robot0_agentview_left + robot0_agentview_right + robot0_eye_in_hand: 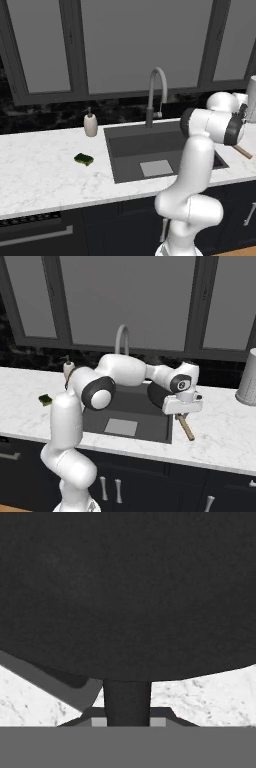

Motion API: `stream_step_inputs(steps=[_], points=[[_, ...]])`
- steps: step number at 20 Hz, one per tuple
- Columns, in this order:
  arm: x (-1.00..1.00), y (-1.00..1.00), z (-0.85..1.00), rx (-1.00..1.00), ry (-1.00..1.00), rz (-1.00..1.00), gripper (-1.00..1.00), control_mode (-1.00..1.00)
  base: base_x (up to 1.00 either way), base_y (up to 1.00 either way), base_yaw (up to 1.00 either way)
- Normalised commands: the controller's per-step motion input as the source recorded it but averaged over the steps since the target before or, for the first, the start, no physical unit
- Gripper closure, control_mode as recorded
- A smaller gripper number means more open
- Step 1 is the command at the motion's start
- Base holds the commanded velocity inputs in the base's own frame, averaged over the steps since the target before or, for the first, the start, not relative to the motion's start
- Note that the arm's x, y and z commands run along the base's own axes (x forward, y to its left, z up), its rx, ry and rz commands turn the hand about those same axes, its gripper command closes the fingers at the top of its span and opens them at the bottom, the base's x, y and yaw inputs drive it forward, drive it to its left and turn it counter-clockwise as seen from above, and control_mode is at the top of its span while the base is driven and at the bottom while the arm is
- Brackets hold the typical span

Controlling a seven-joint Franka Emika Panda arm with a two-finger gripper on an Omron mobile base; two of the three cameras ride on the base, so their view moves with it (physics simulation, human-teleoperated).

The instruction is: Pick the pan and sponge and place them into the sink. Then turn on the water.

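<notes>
We see the gripper [182, 413] down at the right edge of the sink [159, 432]. Its fingers are squeezed almost together. They pinch the pan [159, 395] where the handle [186, 428] joins the round part. In the hand view the pan [125, 592] is very close and black, and a dark stem runs from it down between the finger tips.

The pan is tilted. Its round part is over the right side of the sink, and its tan handle sticks out over the white counter [225, 431]. We cannot tell if the pan touches the counter or the sink rim.

The sponge [84, 159] lies flat on the counter to the left of the sink, well apart from the pan. A soap bottle [90, 123] stands behind it, near the sink's back left corner. The faucet [156, 95] stands behind the sink.
</notes>
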Motion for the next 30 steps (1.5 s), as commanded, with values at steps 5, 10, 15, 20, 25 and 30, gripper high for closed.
stream_step_inputs(steps=[5, 10, 15, 20, 25, 30], points=[[0.00, 0.71, 0.04, 0.00, -0.04, 0.23, 1.00, -1.00, 0.00, 0.00, 0.00], [0.00, 0.74, 0.00, 0.00, -0.09, 0.24, 1.00, -1.00, 0.00, 0.00, 0.00], [0.05, 0.49, -0.01, 0.00, 0.00, 0.16, 1.00, -1.00, 0.00, 0.00, 0.00], [0.13, 0.38, -0.06, 0.00, 0.00, 0.12, 1.00, -1.00, 0.00, 0.00, 0.00], [0.27, 0.25, -0.04, 0.00, 0.00, 0.17, 1.00, -1.00, 0.00, 0.00, 0.00], [0.27, 0.25, -0.15, 0.00, 0.00, 0.18, 1.00, -1.00, 0.00, 0.00, 0.00]])
